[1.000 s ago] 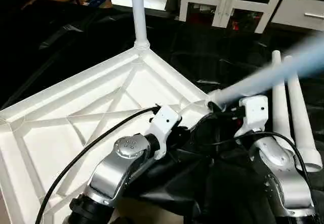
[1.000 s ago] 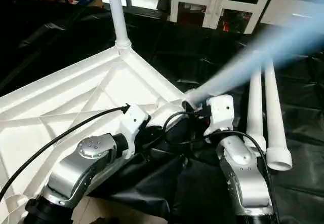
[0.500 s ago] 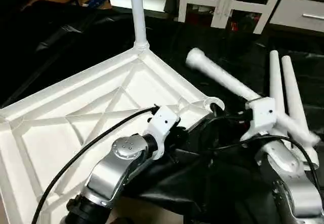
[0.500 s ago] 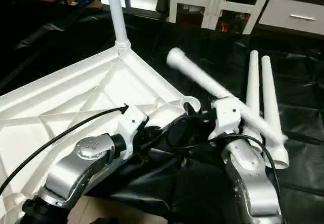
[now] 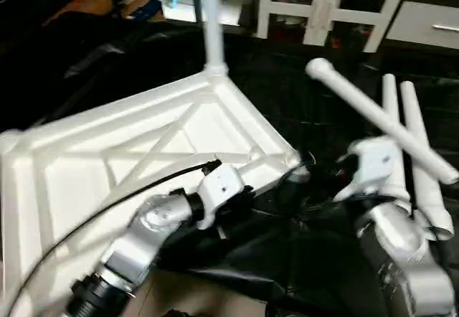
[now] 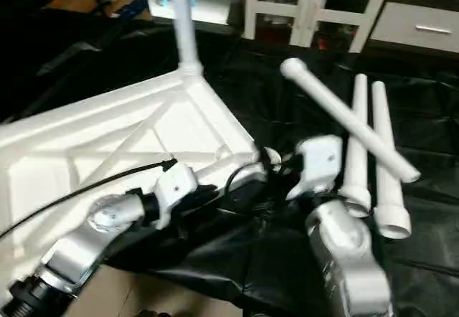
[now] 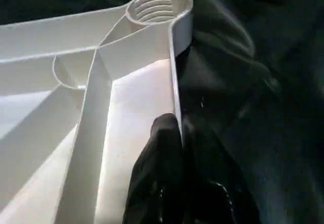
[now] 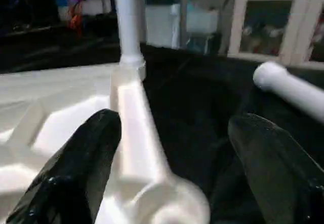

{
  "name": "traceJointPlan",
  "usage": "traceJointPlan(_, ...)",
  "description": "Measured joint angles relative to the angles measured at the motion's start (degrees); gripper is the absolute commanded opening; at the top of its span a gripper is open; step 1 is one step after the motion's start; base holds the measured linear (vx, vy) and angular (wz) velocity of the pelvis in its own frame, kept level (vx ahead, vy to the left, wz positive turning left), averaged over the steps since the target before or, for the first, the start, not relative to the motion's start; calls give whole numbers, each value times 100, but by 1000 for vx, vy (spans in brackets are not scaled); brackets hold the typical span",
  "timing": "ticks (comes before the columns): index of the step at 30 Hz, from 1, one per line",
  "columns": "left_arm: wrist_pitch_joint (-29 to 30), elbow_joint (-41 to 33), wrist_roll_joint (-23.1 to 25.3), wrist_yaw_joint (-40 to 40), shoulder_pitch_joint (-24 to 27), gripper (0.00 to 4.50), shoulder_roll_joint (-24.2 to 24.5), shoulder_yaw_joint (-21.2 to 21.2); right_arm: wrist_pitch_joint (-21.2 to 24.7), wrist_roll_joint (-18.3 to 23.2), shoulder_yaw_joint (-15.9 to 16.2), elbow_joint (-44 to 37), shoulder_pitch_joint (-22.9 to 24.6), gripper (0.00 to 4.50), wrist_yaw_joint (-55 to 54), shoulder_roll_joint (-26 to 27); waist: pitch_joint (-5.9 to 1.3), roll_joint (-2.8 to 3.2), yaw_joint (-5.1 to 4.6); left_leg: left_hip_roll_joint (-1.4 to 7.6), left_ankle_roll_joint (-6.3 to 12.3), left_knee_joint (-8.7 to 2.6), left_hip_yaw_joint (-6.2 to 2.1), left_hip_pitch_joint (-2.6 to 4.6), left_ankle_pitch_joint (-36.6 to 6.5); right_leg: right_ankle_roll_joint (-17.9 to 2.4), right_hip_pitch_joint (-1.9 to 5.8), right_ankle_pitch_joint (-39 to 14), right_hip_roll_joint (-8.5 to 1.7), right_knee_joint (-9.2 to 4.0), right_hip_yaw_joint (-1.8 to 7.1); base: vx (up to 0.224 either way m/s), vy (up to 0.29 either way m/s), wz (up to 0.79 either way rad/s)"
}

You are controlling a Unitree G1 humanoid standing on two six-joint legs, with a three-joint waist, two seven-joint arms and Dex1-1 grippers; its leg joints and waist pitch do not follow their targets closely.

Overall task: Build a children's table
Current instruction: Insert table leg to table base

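Your left pincer (image 7: 174, 148) is clenched on the tabletop (image 5: 107, 159) rim, low in the frame. Your right pincer (image 8: 172, 168) is released, straddling an empty corner socket (image 7: 159, 6). The loose leg (image 5: 380, 120) lies beyond, slanting from upper middle down toward the right.

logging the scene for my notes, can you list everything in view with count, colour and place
tabletop: one, white, upside down on the black cover, ribs up, filling the left of the scene
fitted leg: one, white, upright in the far corner socket
empty sockets: at least two, white, one threaded at the near right corner, one at the far left corner
loose legs: three, white; two side by side on the right, one lying slanted across them
black cover: one, draped over the work table
white cabinet: one, glass-fronted, at the back
left gripper: black, shut on the tabletop's right rim
right gripper: black, open, near the right-hand empty socket
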Motion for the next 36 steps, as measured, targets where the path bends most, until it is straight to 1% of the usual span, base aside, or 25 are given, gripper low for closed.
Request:
traceJointPlan(1, -105, 38, 9, -80, -11, 0, 42, -2, 36, -1, -56, 0, -5, 403, -15, -30, -2, 3, 23, 0, 0, 3, 0, -1, 0, -1, 0, 0, 0, 0, 0, 0, 0, 0)
traceJointPlan(2, -210, 78, 9, -158, -18, 0, 61, -2, 60, -1, -101, 2, -5, 413, -27, -43, -7, 11, 35, 2, 0, 10, 0, -1, 1, -1, -1, 0, 0, 1, 0, 0, 0, 0)
traceJointPlan(3, -332, 141, 1, -239, -25, 0, 62, -2, 82, 0, -124, 3, -6, 435, -50, -50, -19, 30, 40, 3, 1, 21, 0, -1, 2, 1, -4, -1, 0, 0, 1, 0, 0, 0)
traceJointPlan(5, -473, 218, -7, -331, -31, 0, 62, -4, 129, -1, -127, 7, -19, 448, -90, -57, -27, 43, 41, 1, 20, 25, 4, -7, 6, -2, -4, -4, -4, 0, 2, 0, 0, 0)
traceJointPlan(7, -712, 348, -17, -485, -44, 0, 83, -5, 206, -11, -148, 46, -98, 448, -141, -106, -33, 52, 54, 1, 35, 25, 5, -5, 15, -2, -4, -4, -5, 0, 1, 0, 0, 0)
traceJointPlan(9, -1029, 484, -54, -709, -44, 0, 124, -16, 302, -57, -237, 109, -254, 448, -241, -185, -39, 61, 68, 1, 37, 25, 7, -6, 17, -2, -1, -4, -6, 5, 2, 0, 0, 0)
traceJointPlan(13, -1307, 564, -62, -978, -44, 0, 121, -77, 333, -168, -427, 214, -345, 448, -356, -302, -49, 77, 146, 3, 40, 27, 21, 2, 23, -2, 4, -4, -12, 12, 6, 0, 0, 0)
traceJointPlan(17, -1639, 807, -59, -1054, -113, 0, -10, -80, 415, -164, -612, 538, -625, 448, -399, -440, -50, 80, 178, 0, 38, 37, 37, 2, 24, -2, -7, -4, -21, 39, 18, 0, 0, 0)
traceJointPlan(18, -1834, 960, -67, -989, -148, 0, -103, -52, 465, -150, -674, 617, -741, 448, -417, -502, -49, 77, 180, 1, 39, 50, 36, -2, 25, -2, -12, -4, -21, 51, 19, 0, 0, 0)
traceJointPlan(20, -2051, 1054, -184, -906, -179, 0, -255, 25, 563, -127, -814, 755, -947, 448, -449, -572, -39, 60, 179, 7, 41, 79, 35, -7, 25, -2, -23, -4, -20, 77, 19, 0, 0, 0)
traceJointPlan(22, -2138, 1005, -390, -914, -316, 0, -395, 132, 839, -64, -951, 1234, -1330, 448, -420, -840, -31, 41, 169, 10, 41, 107, 35, -9, 23, -2, -22, -4, -19, 94, 21, 0, 0, 0)
traceJointPlan(23, -2172, 989, -439, -931, -376, 0, -395, 193, 961, -29, -1028, 1442, -1456, 448, -387, -988, -31, 40, 166, 11, 39, 112, 35, -8, 22, -3, -20, -3, -19, 99, 21, 0, 0, 0)
traceJointPlan(25, -2164, 969, -563, -976, -442, 0, -337, 388, 1089, -32, -1083, 2186, -1841, 448, -263, -1350, -31, 41, 150, 11, 25, 115, 36, -8, 14, -6, -17, -1, -18, 106, 23, 0, 0, 0)
traceJointPlan(27, -2071, 966, -680, -1056, -488, 32, -322, 504, 1075, -150, -1094, 2889, -2162, 450, -117, -1656, -31, 42, 137, 12, 24, 118, 36, -8, 14, -10, -19, 2, -16, 109, 25, 0, 0, 0)
traceJointPlan(28, -1961, 965, -782, -1122, -493, 40, -308, 542, 1046, -222, -1094, 3291, -2366, 450, -20, -1815, -31, 42, 122, 12, 25, 117, 37, -10, 14, -11, -20, 3, -15, 111, 26, 0, 0, 0)
traceJointPlan(29, -1875, 959, -874, -1184, -487, 40, -296, 570, 1011, -233, -1083, 3527, -2497, 450, 87, -1886, -30, 42, 108, 13, 25, 119, 37, -11, 14, -11, -22, 3, -13, 114, 27, 0, 0, 0)
traceJointPlan(30, -1683, 909, -1062, -1297, -496, 54, -275, 623, 981, -237, -1069, 4006, -2812, 450, 316, -2040, -28, 40, 79, 13, 37, 122, 37, -32, 22, -12, -40, 3, -11, 120, 28, 0, 0, 0)
traceJointPlan(31, -1555, 830, -1191, -1351, -502, 54, -251, 658, 915, -245, -1022, 4341, -3021, 450, 483, -2153, -25, 40, 67, 14, 52, 128, 37, -41, 30, -12, -55, 3, -11, 125, 29, 0, 0, 0)
traceJointPlan(32, -1437, 736, -1316, -1381, -504, 81, -233, 705, 857, -257, -1005, 4559, -3173, 450, 592, -2245, -24, 39, 58, 14, 54, 129, 37, -52, 32, -13, -67, 3, -11, 127, 25, 0, 0, 0)
traceJointPlan(33, -1281, 620, -1438, -1425, -512, 81, -200, 756, 804, -275, -974, 4826, -3348, 450, 720, -2344, -24, 38, 57, 17, 55, 138, 37, -57, 32, -14, -91, 3, -10, 136, 26, 0, 0, 0)
traceJointPlan(34, -1092, 465, -1596, -1469, -517, 86, -157, 831, 744, -351, -921, 5123, -3552, 450, 869, -2483, -22, 37, 59, 17, 59, 149, 36, -101, 32, -19, -122, 0, -10, 149, 24, 0, 0, 0)
traceJointPlan(35, -971, 365, -1697, -1479, -526, 87, -114, 866, 730, -414, -838, 5361, -3692, 450, 991, -2604, -21, 36, 60, 16, 64, 158, 36, -101, 31, -25, -134, -3, -9, 157, 22, 0, 0, 0)
traceJointPlan(36, -801, 245, -1800, -1485, -526, 106, -46, 926, 687, -486, -753, 5704, -3865, 450, 1162, -2715, -15, 29, 64, 17, 71, 169, 36, -104, 28, -38, -138, -11, -7, 171, 18, 0, 0, 0)
